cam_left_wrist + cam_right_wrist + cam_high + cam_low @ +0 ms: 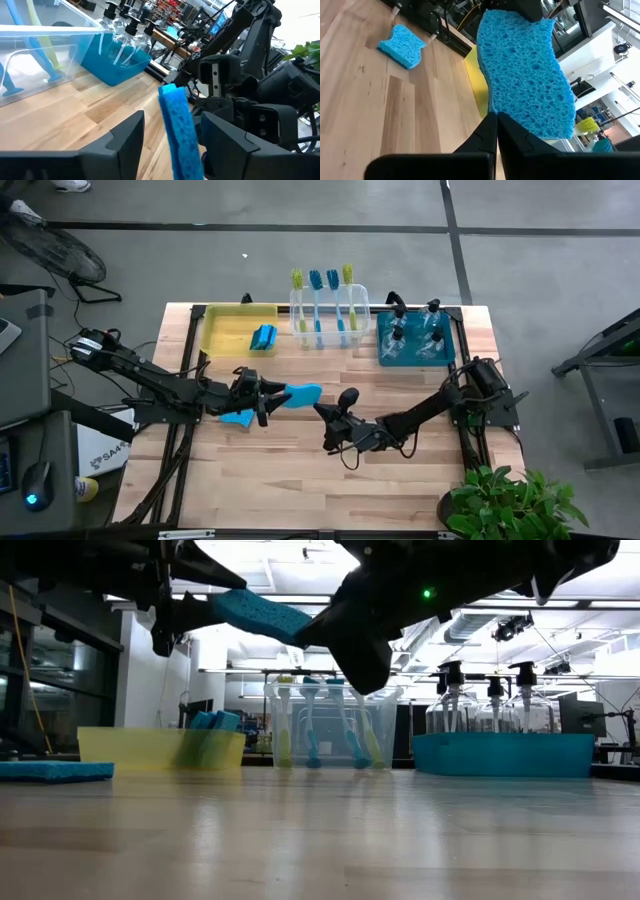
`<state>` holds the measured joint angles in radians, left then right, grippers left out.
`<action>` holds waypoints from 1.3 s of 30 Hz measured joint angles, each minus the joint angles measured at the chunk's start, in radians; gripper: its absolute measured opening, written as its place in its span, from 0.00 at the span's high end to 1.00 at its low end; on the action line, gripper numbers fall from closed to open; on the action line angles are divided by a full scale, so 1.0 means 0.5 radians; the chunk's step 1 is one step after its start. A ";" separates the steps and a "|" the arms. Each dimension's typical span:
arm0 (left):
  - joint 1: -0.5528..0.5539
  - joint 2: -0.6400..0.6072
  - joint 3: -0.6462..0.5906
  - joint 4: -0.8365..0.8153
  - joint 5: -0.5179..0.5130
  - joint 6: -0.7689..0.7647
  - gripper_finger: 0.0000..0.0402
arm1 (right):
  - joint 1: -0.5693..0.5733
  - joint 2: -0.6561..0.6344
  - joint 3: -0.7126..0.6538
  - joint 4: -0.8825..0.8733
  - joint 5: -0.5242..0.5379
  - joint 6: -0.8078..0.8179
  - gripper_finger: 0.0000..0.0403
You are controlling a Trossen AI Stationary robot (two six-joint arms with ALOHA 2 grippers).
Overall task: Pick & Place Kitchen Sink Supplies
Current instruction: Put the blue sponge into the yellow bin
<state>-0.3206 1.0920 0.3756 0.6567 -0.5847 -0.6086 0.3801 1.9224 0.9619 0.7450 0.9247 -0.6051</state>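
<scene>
A bright-blue sponge (300, 393) hangs in the air over the middle of the table, and my left gripper (268, 396) is half open around it. The left wrist view shows it edge-on (177, 120). My right gripper (320, 410) is shut, and its tips (496, 120) hold the sponge by one end (525, 75). A second blue sponge (237, 417) lies flat on the table below my left gripper. My left gripper's two open fingers stand either side of the sponge's two broad faces, not yet pinching it, at the end nearer the table's left edge (186, 160). The fingers come level from the table's left, along the sponge. The sponge is lifted clear and sticks out past the fingertips toward the right arm. My right gripper's shut fingertips hold the sponge's other end (300, 630).
Along the far edge stand three bins. A yellow bin (222, 340) holds blue sponges. A clear bin (360, 310) holds upright brushes, and a teal bin (385, 358) holds spray bottles. A potted plant (510, 500) sits at the near right corner.
</scene>
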 joint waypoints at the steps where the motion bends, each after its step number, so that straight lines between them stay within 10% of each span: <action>1: 0.000 0.000 0.000 0.000 0.002 0.001 0.53 | 0.000 0.000 0.000 -0.006 0.000 0.002 1.00; 15: 0.000 0.000 0.000 -0.004 0.083 0.072 0.97 | 0.001 0.001 0.000 -0.010 0.000 0.004 1.00; 27: 0.000 0.000 0.000 -0.007 0.091 0.124 0.99 | 0.014 0.002 -0.001 -0.013 -0.030 0.087 0.95; 39: 0.000 -0.059 0.000 -0.014 -0.064 0.213 0.99 | 0.099 -0.061 -0.001 0.071 0.235 0.450 0.57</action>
<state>-0.3206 1.0626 0.3756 0.6499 -0.6166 -0.5021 0.4297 1.8918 0.9616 0.7803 1.0423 -0.3803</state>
